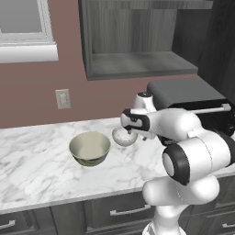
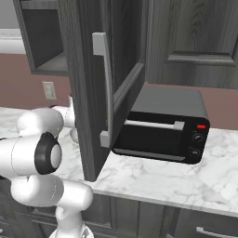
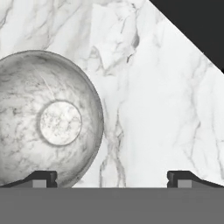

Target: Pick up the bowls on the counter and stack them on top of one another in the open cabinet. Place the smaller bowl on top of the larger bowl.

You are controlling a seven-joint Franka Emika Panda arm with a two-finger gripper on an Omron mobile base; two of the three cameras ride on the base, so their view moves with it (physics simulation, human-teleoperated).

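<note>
Hand view is looking down on the smaller bowl sitting on the marble bench, the pincer hanging spread and empty above it. Left of it the larger bowl is resting apart. A black toaster oven is standing right, under the open cabinet, whose swung door is blocking the right base view.

The tool hangs wide open over bare tabletop, with the small bowl under its left finger. The black toaster oven stands close behind. The open cabinet shelf above has free room.
</note>
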